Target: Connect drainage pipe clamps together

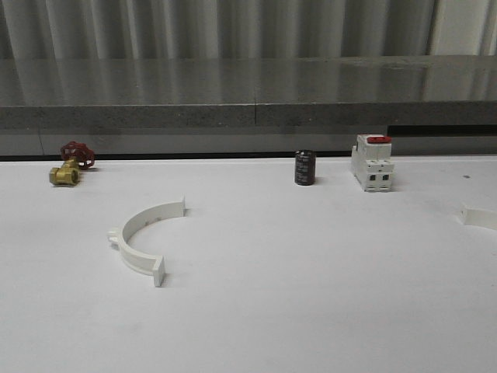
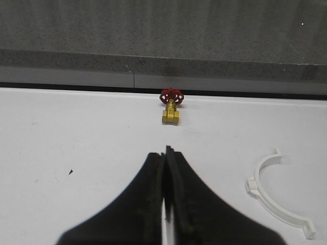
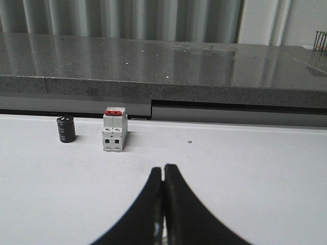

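Note:
One white semicircular drainage pipe clamp (image 1: 141, 238) lies flat on the white table left of centre, its open side facing right. The same clamp (image 2: 276, 196) shows in the left wrist view, off to the side of my left gripper (image 2: 166, 151), which is shut with nothing between its fingers. A second white clamp piece (image 1: 480, 216) is cut off by the right edge of the front view. My right gripper (image 3: 163, 167) is shut and empty over bare table, well short of the breaker.
A brass valve with a red handwheel (image 1: 70, 163) sits at the back left, also ahead of the left gripper (image 2: 171, 105). A black cylinder (image 1: 304, 168) and a white breaker with a red switch (image 1: 372, 162) stand at the back. A grey ledge (image 1: 248, 101) borders the far table edge.

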{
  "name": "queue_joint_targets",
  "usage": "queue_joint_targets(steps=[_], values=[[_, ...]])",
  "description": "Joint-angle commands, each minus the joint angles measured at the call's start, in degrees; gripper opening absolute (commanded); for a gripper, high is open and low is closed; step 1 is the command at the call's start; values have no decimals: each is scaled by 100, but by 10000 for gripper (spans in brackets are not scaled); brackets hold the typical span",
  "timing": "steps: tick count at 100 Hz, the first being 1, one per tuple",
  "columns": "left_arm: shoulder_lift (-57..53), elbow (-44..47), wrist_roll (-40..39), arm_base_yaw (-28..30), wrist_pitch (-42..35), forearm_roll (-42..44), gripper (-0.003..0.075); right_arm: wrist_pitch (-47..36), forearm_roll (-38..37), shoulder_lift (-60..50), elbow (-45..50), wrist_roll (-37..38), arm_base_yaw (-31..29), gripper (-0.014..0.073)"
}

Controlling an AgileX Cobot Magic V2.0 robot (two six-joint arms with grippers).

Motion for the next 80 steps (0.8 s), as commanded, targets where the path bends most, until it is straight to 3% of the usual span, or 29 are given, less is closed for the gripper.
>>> queue_joint_targets(steps=[1, 50, 80], values=[[-174, -80, 3, 4, -498, -52, -21, -423, -57, -115, -95, -40, -18, -67], [-396, -38, 3, 4, -449, -52, -21, -538, -57, -115, -246, -40, -13, -67], [-396, -38, 3, 4, -449, -52, -21, 1568, -102, 757, -1726, -40, -6, -67]])
